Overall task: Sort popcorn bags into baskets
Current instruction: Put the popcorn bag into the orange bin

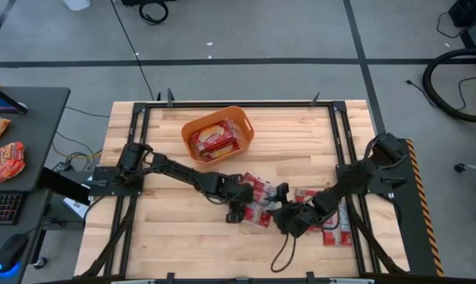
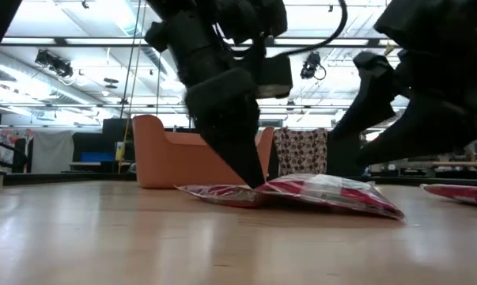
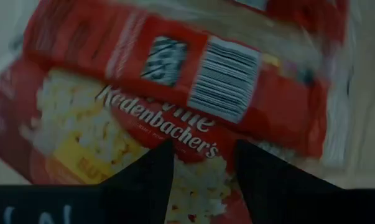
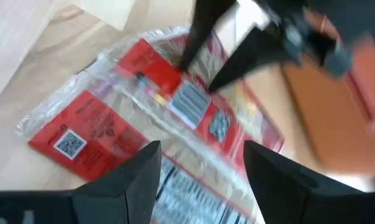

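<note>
Several red popcorn bags [image 1: 257,197] lie flat and overlapping on the wooden table, with more under the right arm [image 1: 332,227]. The orange basket [image 1: 187,130] stands toward the far edge with red bags inside [image 1: 215,140]. My left gripper [image 1: 239,209] is open and points down onto the pile [image 2: 317,192]. Its wrist view shows a bag with popcorn print and a barcode [image 3: 175,81] between its fingers. My right gripper [image 1: 289,219] is open and hovers just right of the pile, above bags [image 4: 168,99], touching nothing. My left gripper [image 2: 255,180] comes from above, pointing down, its open fingers [image 4: 186,62] spread over the uppermost bag's printed face [image 3: 203,134]. The fingertips meet the bag's near-left edge [image 2: 262,187]. The bag lies flat on other bags and the table.
Black frame rails [image 1: 340,142] run along the table's sides. A dark cable loop [image 1: 283,254] hangs at the near edge. A side desk on the left holds two more packets [image 1: 7,160], a keyboard and a mouse. Bare wood lies left of the pile [image 1: 166,229].
</note>
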### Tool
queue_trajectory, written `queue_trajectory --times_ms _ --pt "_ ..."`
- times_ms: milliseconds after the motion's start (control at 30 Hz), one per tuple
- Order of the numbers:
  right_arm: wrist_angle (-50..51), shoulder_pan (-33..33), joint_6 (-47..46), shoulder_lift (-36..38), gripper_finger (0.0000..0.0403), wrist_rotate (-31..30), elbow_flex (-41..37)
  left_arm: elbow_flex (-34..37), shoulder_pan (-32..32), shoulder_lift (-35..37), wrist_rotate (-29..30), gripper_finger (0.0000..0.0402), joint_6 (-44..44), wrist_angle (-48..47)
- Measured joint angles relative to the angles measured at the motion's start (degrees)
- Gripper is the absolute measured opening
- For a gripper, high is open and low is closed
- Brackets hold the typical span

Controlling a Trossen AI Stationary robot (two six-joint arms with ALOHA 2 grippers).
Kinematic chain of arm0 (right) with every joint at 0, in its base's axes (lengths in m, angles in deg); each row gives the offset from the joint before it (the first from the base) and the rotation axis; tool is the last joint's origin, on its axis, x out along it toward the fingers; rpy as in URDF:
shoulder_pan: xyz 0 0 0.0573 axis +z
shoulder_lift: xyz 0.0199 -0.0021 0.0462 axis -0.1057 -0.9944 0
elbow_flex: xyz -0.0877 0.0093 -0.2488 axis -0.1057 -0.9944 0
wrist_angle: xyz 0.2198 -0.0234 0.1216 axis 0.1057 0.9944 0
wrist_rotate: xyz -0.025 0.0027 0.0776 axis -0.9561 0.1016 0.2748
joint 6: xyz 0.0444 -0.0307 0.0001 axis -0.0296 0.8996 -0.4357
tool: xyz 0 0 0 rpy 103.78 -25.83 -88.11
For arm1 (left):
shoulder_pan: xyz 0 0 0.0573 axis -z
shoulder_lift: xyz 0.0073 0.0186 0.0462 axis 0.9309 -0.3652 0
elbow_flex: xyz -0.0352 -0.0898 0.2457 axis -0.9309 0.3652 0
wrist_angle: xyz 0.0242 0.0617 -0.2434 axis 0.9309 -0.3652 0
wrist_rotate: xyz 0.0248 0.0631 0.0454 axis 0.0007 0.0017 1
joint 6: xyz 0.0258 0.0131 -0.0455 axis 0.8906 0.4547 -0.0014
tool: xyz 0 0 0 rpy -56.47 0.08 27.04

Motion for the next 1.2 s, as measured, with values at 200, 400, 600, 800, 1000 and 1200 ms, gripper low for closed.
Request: queue_trajectory --times_ms 200,400,600,800,1000,1200 --pt "8.65 -4.45 -12.21 4.79 0.0232 5.43 -0.15 0.03 5.78 -0.02 12.68 0.0172 14.92 -0.06" --pt "7.96 -9.61 -18.27 4.09 0.0232 9.62 -2.74 0.09 10.71 -0.11 22.68 0.0172 19.80 0.54" --pt "5.29 -13.94 -21.60 3.02 0.0229 13.15 -3.98 0.15 14.37 -1.03 24.22 0.0192 23.52 0.36" --pt "4.19 -16.25 -22.85 2.58 0.0228 15.21 -3.96 0.05 15.65 -3.96 29.87 0.0233 24.51 5.99" --pt "3.97 -17.19 -24.88 2.53 0.0228 15.96 -3.96 -0.02 15.73 -6.23 36.62 0.0245 24.49 10.88" --pt "3.21 -17.40 -25.10 2.51 0.0228 18.26 -3.98 0.00 15.37 -6.35 36.85 0.0234 24.48 12.06"
